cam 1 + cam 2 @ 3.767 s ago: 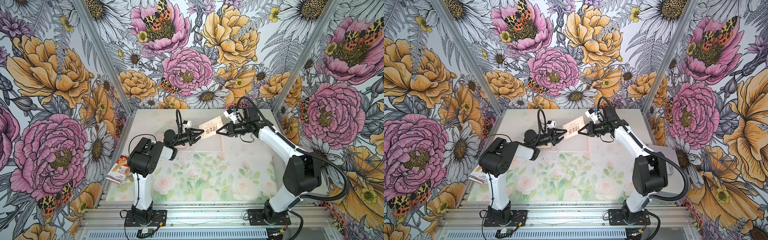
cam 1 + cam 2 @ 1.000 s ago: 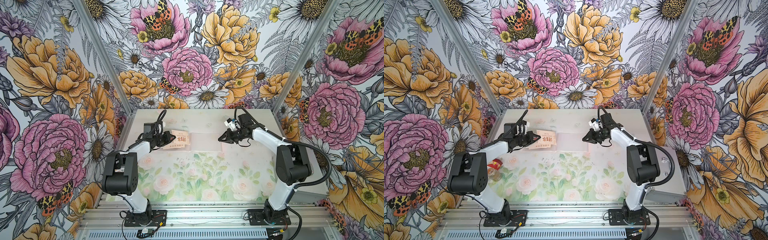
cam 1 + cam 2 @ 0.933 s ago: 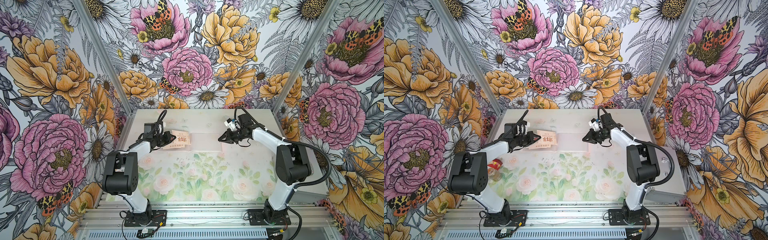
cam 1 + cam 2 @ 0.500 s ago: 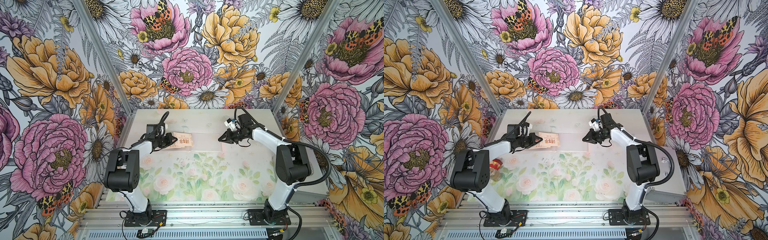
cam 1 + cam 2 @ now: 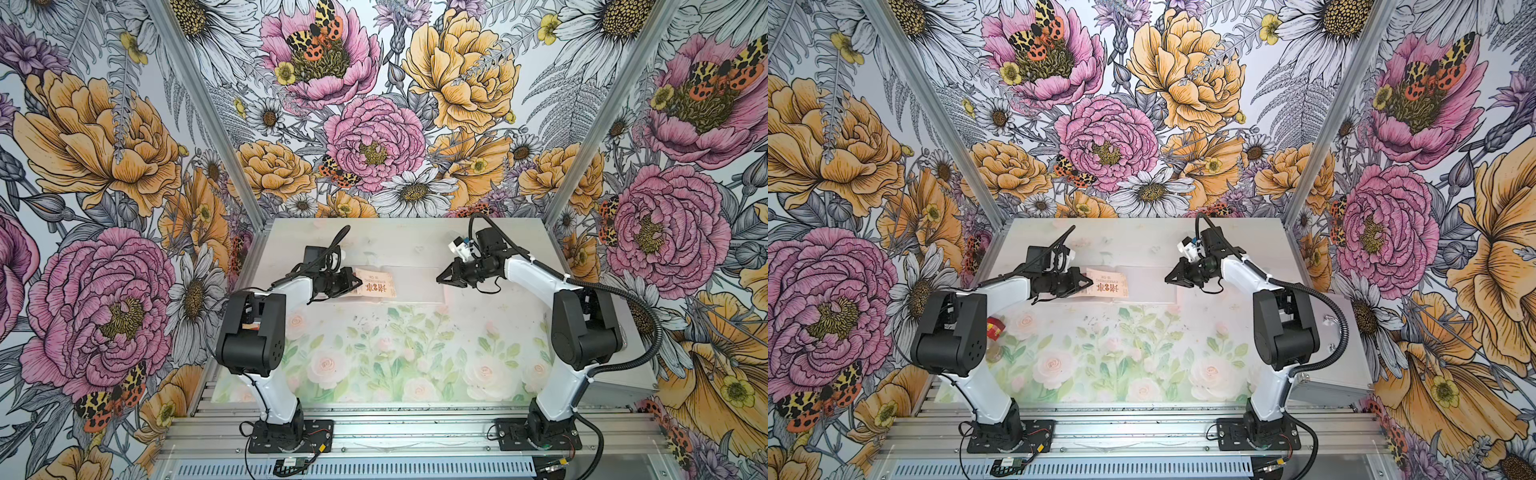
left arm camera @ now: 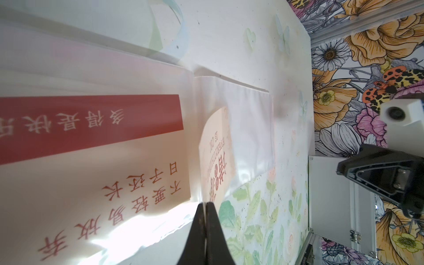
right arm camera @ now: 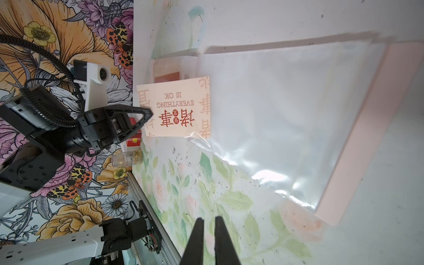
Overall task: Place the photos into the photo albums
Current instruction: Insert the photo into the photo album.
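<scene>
My left gripper (image 5: 357, 283) (image 5: 1090, 285) (image 6: 206, 204) is shut on one edge of a cream photo (image 5: 376, 286) (image 5: 1108, 289) (image 7: 176, 107) (image 6: 215, 160) printed with red characters and "EVERYTHING IS OK". The photo album (image 5: 415, 283) (image 5: 1150, 286) lies open at the back of the table. It shows clear sleeves (image 7: 286, 114) (image 6: 247, 128) and a pink cover edge (image 7: 358, 128). The photo's far end is at a sleeve's mouth, one corner under the film. My right gripper (image 5: 438, 279) (image 5: 1167, 281) (image 7: 208, 219) hovers by the album's right edge, its fingers a narrow gap apart and empty.
A cream card (image 6: 114, 183) with a red band sits in the album's left page. A red-and-white box (image 5: 994, 328) (image 7: 134, 137) and a small bottle (image 5: 994, 353) (image 7: 127, 158) lie at the table's left edge. A silver case (image 5: 1337, 345) (image 6: 328, 195) stands on the right.
Earlier both grippers held the photo in the air; the right one has since let go. In the last second my left gripper has slid the photo rightward toward the sleeve. The right arm stays still.
</scene>
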You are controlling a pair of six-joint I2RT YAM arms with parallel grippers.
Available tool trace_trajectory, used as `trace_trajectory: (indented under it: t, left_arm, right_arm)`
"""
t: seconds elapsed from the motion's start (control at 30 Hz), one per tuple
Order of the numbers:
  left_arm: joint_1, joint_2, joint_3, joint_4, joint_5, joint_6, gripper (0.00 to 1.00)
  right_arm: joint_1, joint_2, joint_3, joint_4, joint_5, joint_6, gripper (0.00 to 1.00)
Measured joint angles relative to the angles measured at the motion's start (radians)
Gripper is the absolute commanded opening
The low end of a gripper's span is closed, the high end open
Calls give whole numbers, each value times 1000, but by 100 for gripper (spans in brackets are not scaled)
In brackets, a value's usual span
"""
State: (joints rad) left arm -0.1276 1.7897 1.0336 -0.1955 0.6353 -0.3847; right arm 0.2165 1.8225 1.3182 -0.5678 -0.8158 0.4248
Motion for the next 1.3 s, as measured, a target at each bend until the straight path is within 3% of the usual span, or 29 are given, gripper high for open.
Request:
trace_trajectory:
  t: [0.33, 0.7, 0.93, 1.3]
  left_arm:
    - [-104, 167, 146, -31, -23, -1, 2]
    - [-172, 261, 270, -68, -78, -20, 25]
    - [-196, 262, 288, -113, -129, -17, 41]
    - [-198, 173, 290, -248, -270, -4, 47]
  right_arm:
    - [-7, -1, -20, 0, 0, 0, 12]
    - [-20, -16, -40, -1, 1, 0, 12]
    - [-22, -23, -51, 0, 2, 0, 12]
    - [-22, -23, -61, 0, 15, 0, 12]
